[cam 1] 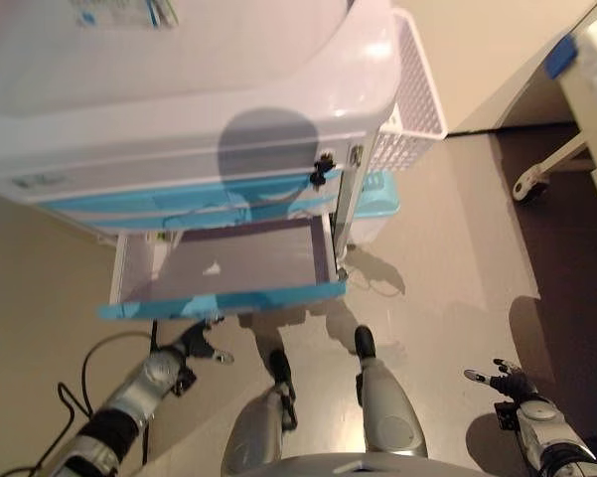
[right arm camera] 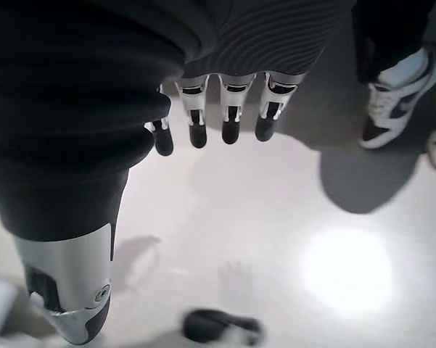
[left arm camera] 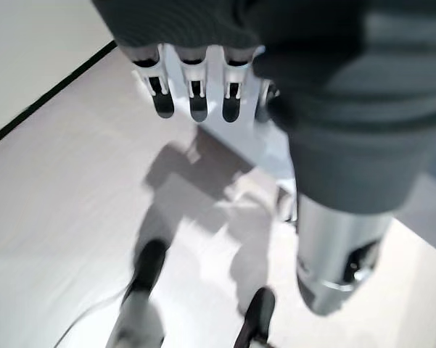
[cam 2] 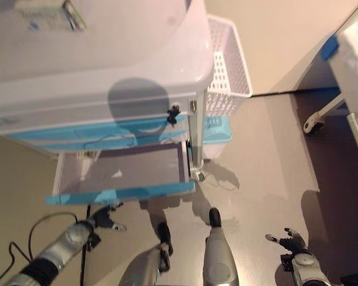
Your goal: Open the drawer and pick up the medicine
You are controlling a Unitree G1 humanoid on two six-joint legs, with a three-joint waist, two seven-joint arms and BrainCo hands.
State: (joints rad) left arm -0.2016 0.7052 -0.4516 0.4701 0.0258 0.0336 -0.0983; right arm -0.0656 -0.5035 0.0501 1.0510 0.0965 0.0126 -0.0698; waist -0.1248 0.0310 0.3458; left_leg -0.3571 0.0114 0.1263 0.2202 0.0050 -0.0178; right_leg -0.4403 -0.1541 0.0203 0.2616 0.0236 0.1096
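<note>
A white cart with blue-fronted drawers stands before me. Its lowest drawer is pulled out, with a grey floor and a blue front. A small patch of light falls on the drawer's floor; it also shows in the right eye view. My left hand hangs just below the drawer's front, apart from it, with straight fingers and nothing in it. My right hand is low at the right, far from the cart, with relaxed fingers and empty.
A white wire basket hangs on the cart's right side, above a light blue bin. A wheeled white frame stands at the far right. A person's shoes show on the floor in the right wrist view.
</note>
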